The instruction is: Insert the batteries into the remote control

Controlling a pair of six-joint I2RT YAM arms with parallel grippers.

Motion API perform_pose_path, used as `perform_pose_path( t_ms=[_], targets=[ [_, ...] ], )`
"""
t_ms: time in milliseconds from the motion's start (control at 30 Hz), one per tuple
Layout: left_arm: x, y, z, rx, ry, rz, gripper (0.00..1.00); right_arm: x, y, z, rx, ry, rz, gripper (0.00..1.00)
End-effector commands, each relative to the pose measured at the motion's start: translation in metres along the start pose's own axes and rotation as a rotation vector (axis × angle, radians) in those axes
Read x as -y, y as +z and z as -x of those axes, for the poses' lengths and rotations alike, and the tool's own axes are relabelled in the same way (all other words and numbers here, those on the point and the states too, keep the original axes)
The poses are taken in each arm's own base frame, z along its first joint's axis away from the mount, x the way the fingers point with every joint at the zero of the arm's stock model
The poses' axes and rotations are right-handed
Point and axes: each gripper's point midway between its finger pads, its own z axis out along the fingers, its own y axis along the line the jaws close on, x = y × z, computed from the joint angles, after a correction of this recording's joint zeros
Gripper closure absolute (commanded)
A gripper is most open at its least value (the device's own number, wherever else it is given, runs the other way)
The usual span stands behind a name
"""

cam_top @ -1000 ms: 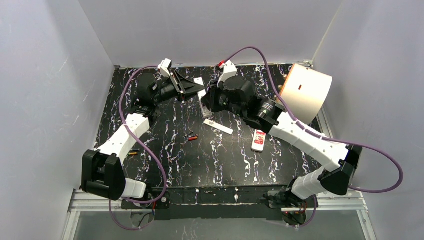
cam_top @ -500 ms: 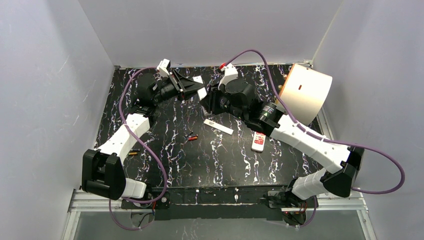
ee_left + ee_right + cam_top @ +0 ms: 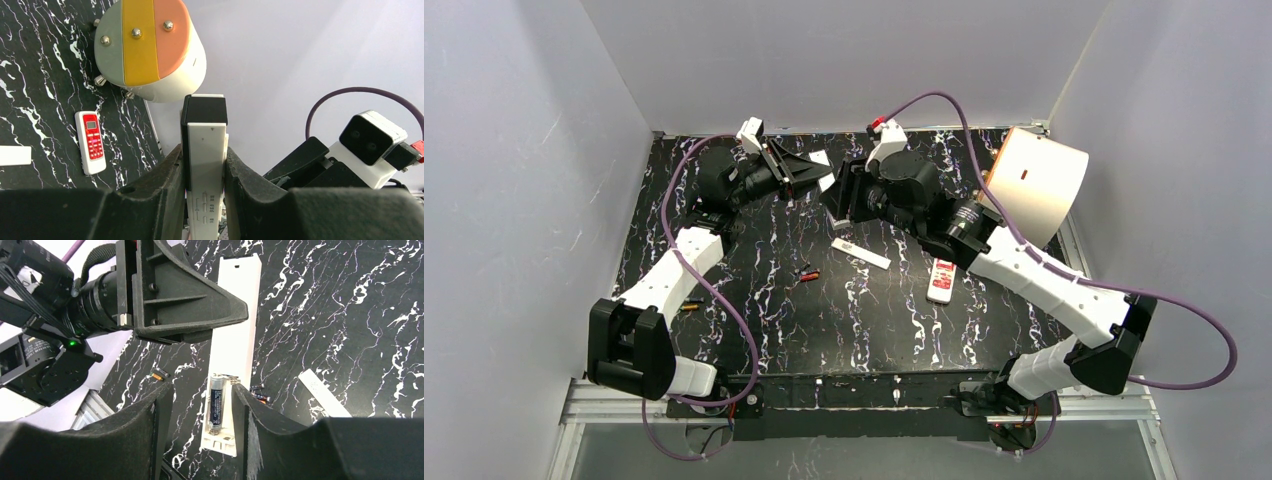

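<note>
My left gripper [image 3: 204, 155] is shut on a long white remote [image 3: 206, 165] and holds it in the air at the back of the table [image 3: 819, 172]. The right wrist view shows the remote's [image 3: 239, 325] open battery bay with one silver and black battery [image 3: 216, 402] lying in it. My right gripper [image 3: 201, 387] is open, its fingers on either side of that end, and it faces the left gripper in the top view [image 3: 839, 195]. Loose batteries [image 3: 808, 273] lie mid-table and show in the right wrist view [image 3: 260, 392]. Another orange one [image 3: 690, 305] lies at the left.
A white oblong cover [image 3: 861, 253] lies on the black marbled table [image 3: 824, 320]. A small red and white remote [image 3: 941, 281] lies right of it. A big cream drum [image 3: 1036, 185] lies on its side at the back right. Grey walls close in three sides.
My right gripper has opened and risen a little, beside the remote held by the left gripper. The left arm has hardly moved.
</note>
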Motion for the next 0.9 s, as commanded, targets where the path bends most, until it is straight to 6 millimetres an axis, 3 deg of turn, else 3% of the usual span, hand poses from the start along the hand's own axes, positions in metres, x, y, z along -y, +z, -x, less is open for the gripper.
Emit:
perform_pose_path(
  t_ms=[0, 67, 233, 367, 533, 867],
  targets=[
    [0.024, -0.006, -0.002, 0.004, 0.054, -0.06, 1.0, -0.015, -0.024, 0.044, 0.114, 0.066, 0.041, 0.42],
    [0.028, -0.005, 0.001, 0.016, 0.055, -0.069, 1.0, -0.016, -0.033, 0.053, 0.148, 0.108, 0.048, 0.39],
    [0.044, -0.004, 0.008, 0.049, 0.065, -0.12, 1.0, -0.009, -0.054, 0.074, 0.266, 0.262, 0.033, 0.19],
    [0.055, -0.005, 0.013, 0.091, 0.071, -0.148, 1.0, 0.012, -0.062, 0.067, 0.336, 0.481, -0.013, 0.06],
    [0.072, -0.009, 0.015, 0.138, 0.077, -0.197, 1.0, 0.013, -0.058, 0.053, 0.315, 0.674, 0.012, 0.02],
    [0.095, -0.002, 0.012, 0.136, 0.06, -0.279, 1.0, -0.009, -0.047, 0.052, 0.299, 0.804, 0.16, 0.01]
  ],
)
